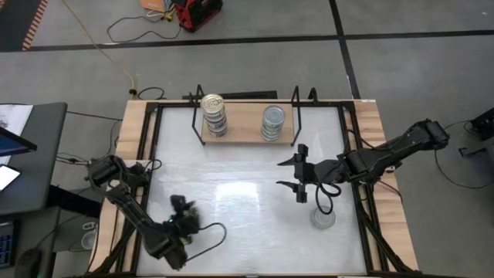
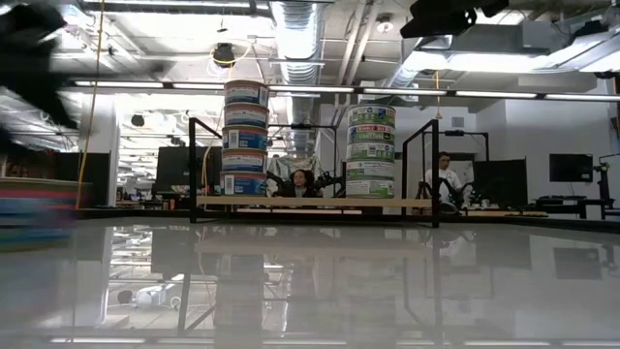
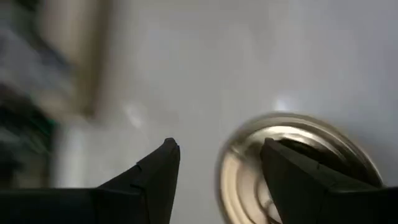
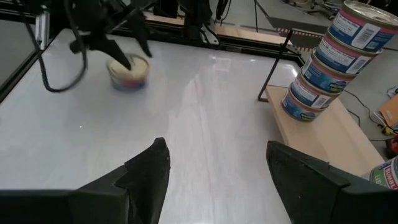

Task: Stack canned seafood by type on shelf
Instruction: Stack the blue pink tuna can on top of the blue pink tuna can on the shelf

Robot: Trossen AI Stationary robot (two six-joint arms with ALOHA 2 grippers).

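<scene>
Tins already stand in two stacks on the shelf (image 1: 239, 131) at twelve o'clock: blue-label stack (image 1: 214, 114), green-label stack (image 1: 272, 123). You have two left: one tin (image 3: 292, 168) at seven o'clock under your left gripper (image 1: 183, 212), fingers spread astride its rim; another tin (image 1: 323, 218) at five o'clock. Right gripper (image 1: 297, 174) hovers released.

Both arms are dark and jointed, trailing looped black cables, and each of the left gripper (image 1: 182, 205) and right gripper (image 1: 297, 179) ends in two tapered, pointed black fingers.
</scene>
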